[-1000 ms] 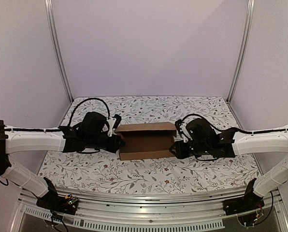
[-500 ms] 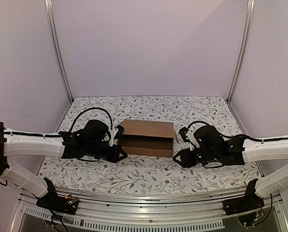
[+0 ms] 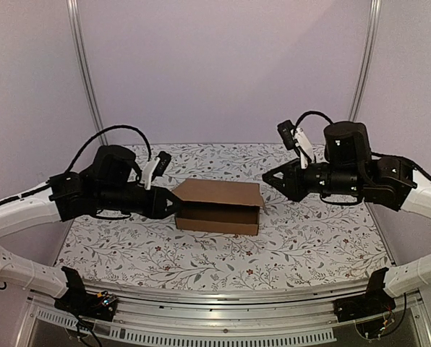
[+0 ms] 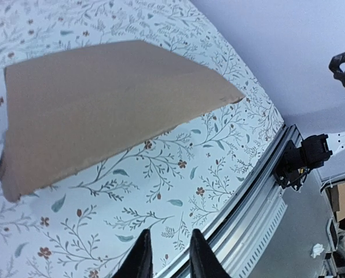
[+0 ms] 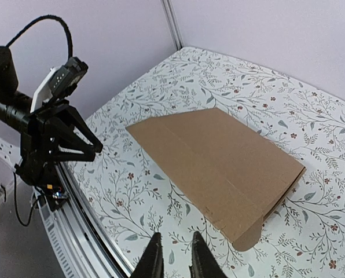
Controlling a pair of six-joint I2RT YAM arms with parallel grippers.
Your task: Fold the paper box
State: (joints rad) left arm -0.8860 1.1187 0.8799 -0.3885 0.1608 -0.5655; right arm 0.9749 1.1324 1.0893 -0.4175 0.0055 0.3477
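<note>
The paper box (image 3: 219, 206) is a plain brown cardboard mailer lying in the middle of the floral table. Its lid is folded down over it, with a dark slit left along the front. My left gripper (image 3: 176, 205) hovers raised at the box's left end, apart from it. In the left wrist view the box (image 4: 114, 104) lies beyond the left gripper (image 4: 169, 258), whose fingers stand slightly open on nothing. My right gripper (image 3: 267, 178) hangs above the box's right end. From the right wrist the box (image 5: 219, 156) shows whole, and the right gripper (image 5: 175, 259) is slightly open and empty.
A floral cloth (image 3: 309, 253) covers the table. An aluminium rail (image 3: 215, 303) runs along the near edge, with the arm bases on it. Pale walls and two upright metal posts (image 3: 85, 79) close in the back and sides. The left arm's gripper (image 5: 74, 142) shows in the right wrist view.
The lid went from leaning over the box to lying lower over it. Both arms then let go of the box's ends and rose up and away from it.
</note>
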